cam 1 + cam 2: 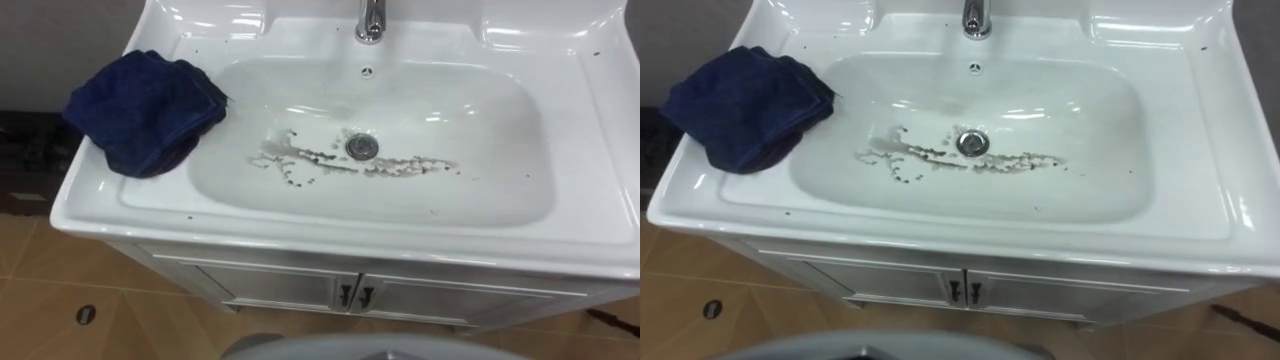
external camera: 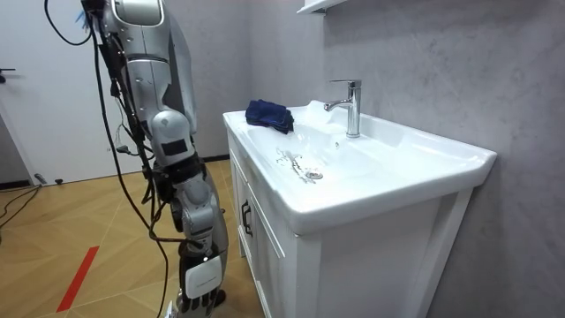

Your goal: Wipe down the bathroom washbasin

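A white basin (image 1: 330,245) lies straight below me on its cabinet. Brown dirt streaks and specks (image 1: 350,162) spread across the bowl around the metal drain (image 1: 362,146). A crumpled dark blue cloth (image 1: 145,110) lies on the basin's left rim, its edge hanging slightly over the bowl; in the room view the cloth (image 2: 269,115) lies at the far end. A chrome tap (image 1: 371,20) stands at the back middle. I stand at the basin's front. My right hand (image 2: 201,278) hangs low at my side, clear of the basin (image 2: 388,185).
Under the basin is a white cabinet with two doors and dark handles (image 1: 355,295). A grey wall runs behind the tap (image 2: 353,106). Wooden floor lies around me, with a red strip (image 2: 79,278) behind me.
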Robot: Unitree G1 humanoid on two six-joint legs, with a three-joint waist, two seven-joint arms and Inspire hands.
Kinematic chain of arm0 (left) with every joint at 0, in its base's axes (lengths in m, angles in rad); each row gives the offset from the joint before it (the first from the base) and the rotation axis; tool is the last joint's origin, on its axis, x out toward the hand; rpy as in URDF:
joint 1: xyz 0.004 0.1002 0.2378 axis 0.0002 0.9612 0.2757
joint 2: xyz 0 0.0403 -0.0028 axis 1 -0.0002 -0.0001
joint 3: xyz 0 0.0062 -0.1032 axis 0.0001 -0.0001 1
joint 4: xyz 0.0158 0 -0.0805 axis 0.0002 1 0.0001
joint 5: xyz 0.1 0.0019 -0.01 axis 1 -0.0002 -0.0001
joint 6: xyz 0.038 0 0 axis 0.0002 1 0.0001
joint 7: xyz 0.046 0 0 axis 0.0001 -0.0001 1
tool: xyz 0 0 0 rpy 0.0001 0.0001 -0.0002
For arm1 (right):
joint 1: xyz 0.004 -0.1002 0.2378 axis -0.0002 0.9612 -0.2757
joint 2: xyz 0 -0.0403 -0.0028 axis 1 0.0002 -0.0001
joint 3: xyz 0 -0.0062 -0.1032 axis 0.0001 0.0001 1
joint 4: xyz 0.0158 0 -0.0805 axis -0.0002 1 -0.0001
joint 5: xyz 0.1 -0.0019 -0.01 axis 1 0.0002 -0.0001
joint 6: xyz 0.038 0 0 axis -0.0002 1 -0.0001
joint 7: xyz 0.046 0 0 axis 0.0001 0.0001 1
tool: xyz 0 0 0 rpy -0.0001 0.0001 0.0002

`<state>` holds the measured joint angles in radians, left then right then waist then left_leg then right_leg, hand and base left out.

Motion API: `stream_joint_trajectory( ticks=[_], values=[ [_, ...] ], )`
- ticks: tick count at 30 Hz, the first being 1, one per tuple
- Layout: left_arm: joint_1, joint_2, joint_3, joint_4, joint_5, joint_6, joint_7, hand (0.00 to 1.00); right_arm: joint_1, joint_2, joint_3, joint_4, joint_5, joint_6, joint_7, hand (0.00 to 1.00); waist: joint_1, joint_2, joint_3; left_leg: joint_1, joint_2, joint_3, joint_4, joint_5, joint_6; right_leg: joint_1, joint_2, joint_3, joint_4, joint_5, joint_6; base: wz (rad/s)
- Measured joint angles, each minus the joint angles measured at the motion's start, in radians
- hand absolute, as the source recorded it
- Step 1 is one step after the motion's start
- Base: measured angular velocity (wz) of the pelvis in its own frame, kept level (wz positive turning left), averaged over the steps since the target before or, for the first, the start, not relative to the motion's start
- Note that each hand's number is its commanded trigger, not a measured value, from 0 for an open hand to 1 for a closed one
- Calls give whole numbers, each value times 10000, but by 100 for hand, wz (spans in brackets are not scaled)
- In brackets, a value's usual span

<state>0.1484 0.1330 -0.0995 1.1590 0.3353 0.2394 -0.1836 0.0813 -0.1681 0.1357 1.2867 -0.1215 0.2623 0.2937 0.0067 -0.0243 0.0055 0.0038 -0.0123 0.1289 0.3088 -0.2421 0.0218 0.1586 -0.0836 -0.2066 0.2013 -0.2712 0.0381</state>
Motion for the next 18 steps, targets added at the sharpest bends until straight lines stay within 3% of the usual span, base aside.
stream_joint_trajectory(
  ticks=[10,18],
  values=[
    [-8,-2,16,1,-708,3,383,0,3,-14,21,-7,67,2,-201,0,16,80,-3,-156,-31,-211,88,-13,8,-9,4,-225,-22,1,0,6],
    [216,-7,859,-3,-1695,-88,740,0,39,-71,5,-6,49,-9,-120,0,8,141,-13,-162,-44,-233,70,-15,3,55,14,-262,-116,17,-5,1]
  ],
)
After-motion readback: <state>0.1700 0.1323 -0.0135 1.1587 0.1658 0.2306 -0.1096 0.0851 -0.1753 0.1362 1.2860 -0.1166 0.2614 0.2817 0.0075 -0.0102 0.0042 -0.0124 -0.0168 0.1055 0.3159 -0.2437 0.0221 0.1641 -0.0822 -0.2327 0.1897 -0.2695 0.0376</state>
